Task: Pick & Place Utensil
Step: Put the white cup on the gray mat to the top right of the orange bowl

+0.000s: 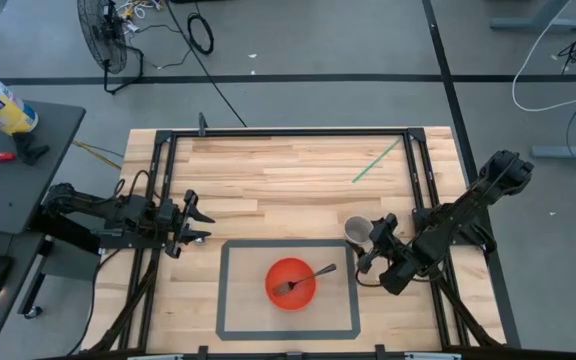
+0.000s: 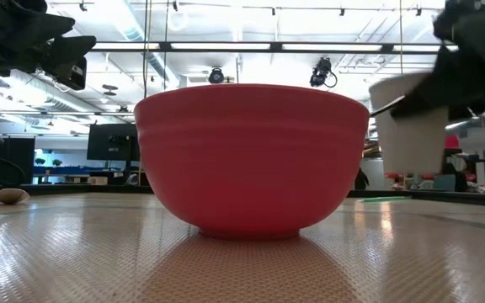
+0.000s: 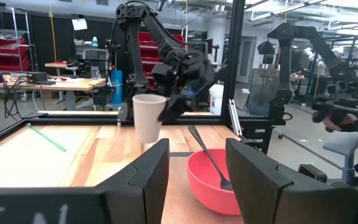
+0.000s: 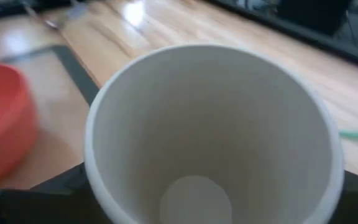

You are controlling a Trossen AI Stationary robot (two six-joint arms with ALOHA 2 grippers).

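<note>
A red bowl [image 1: 291,283] stands on a grey-edged mat [image 1: 223,290] near the table's front, and a metal fork [image 1: 305,279] leans in it with its handle over the rim. My right gripper [image 1: 373,247] is just right of the bowl, shut on a white paper cup [image 1: 356,230]. The cup also shows in the left wrist view [image 3: 149,117] and the low view [image 2: 409,122]. My left gripper [image 1: 183,227] is open and empty at the table's left, pointing toward the bowl. My right gripper pinches the cup's outer wall [image 3: 161,112] between its two fingers, one on each opposite side [image 4: 82,177]. The fingers come from the table's right side, slanting down. The cup is upright with its mouth up, and in the low view its bottom [image 2: 411,171] looks lifted clear of the table.
A green straw [image 1: 378,160] lies on the wood at the far right. Black frame rails [image 1: 165,170] run along the table's left, right and far edges. Bare wood lies beyond the mat. A small brown thing [image 2: 11,196] lies at the low view's left.
</note>
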